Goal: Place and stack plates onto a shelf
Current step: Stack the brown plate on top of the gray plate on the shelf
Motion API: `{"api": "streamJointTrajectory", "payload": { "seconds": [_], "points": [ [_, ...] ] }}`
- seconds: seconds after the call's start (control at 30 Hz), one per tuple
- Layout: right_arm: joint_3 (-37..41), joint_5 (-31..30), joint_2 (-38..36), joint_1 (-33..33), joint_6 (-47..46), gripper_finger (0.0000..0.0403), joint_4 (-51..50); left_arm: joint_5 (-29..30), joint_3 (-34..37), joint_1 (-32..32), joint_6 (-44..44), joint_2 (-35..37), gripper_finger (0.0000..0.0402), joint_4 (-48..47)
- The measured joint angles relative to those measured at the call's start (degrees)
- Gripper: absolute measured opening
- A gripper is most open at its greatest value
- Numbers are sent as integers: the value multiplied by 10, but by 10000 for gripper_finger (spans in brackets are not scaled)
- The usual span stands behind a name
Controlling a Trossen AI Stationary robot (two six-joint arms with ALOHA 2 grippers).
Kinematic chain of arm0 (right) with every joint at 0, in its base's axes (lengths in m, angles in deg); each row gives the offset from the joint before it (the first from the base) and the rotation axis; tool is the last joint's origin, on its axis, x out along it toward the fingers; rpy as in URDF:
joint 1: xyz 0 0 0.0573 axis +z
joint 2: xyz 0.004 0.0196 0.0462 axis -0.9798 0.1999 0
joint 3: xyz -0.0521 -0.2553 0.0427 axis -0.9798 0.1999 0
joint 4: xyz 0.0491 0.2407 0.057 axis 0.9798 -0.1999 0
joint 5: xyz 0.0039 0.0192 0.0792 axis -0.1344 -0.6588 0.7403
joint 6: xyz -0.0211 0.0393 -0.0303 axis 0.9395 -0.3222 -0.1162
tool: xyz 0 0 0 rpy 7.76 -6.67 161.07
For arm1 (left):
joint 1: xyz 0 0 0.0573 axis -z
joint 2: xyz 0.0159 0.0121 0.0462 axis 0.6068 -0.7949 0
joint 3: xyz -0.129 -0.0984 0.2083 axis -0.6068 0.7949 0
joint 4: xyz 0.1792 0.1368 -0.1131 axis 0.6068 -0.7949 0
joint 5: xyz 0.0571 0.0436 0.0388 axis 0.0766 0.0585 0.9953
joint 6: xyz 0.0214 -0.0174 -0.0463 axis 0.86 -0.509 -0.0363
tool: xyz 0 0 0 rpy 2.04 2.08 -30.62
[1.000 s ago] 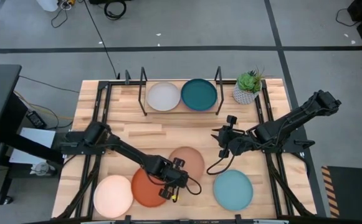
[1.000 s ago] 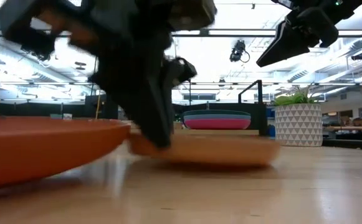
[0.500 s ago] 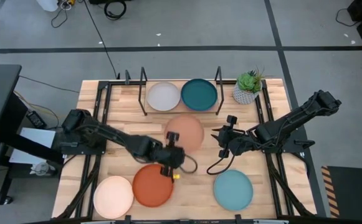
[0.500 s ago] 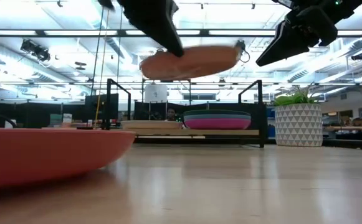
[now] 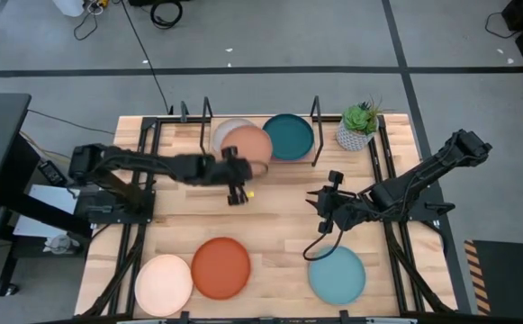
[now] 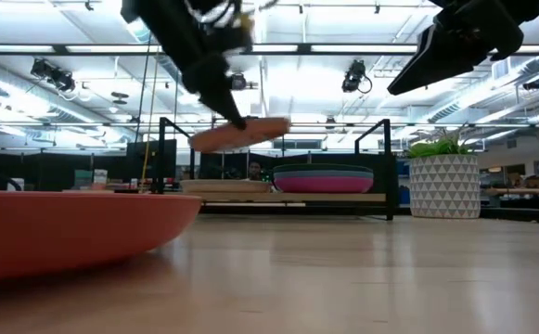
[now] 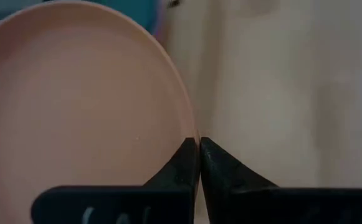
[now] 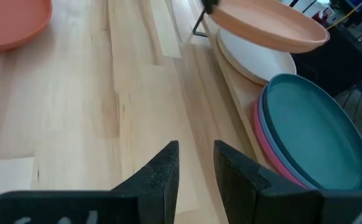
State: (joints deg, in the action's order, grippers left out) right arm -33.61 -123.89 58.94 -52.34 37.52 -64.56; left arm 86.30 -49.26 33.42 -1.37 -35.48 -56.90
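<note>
Overhead, left gripper (image 5: 239, 171) pinches the round tan plate (image 5: 247, 145) by its rim above the grey-white plate (image 5: 224, 130) on the light-wood shelf (image 5: 209, 158) along the table's far edge. Low view: the plate hangs tilted, so lowering and levelling come next. Right gripper (image 8: 195, 163) waits mid-table, fingers slightly parted, empty.

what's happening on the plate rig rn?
The left gripper is pinching the tan plate by its rim and holding it in the air over the grey-white plate on the shelf, not set down yet. The dark teal plate tops the other stack there. The right gripper hangs open above mid-table. Orange, cream and light teal plates wait on the table.
</note>
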Motion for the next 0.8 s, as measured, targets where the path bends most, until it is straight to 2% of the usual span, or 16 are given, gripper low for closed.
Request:
{"api": "streamJointTrajectory", "payload": {
  "seconds": [0.17,0.43,0.6,0.8],
  "points": [
    [0,0,0,0,-12,106,1,-11,23,-79,12,-5,15,19],
    [0,4,0,1,-23,106,-5,-110,55,-175,28,-13,15,67],
    [0,4,0,0,-24,106,-6,-118,62,-188,39,-13,22,71],
    [0,4,0,0,-32,106,-6,-119,62,-169,55,-13,70,110]
  ]
}}
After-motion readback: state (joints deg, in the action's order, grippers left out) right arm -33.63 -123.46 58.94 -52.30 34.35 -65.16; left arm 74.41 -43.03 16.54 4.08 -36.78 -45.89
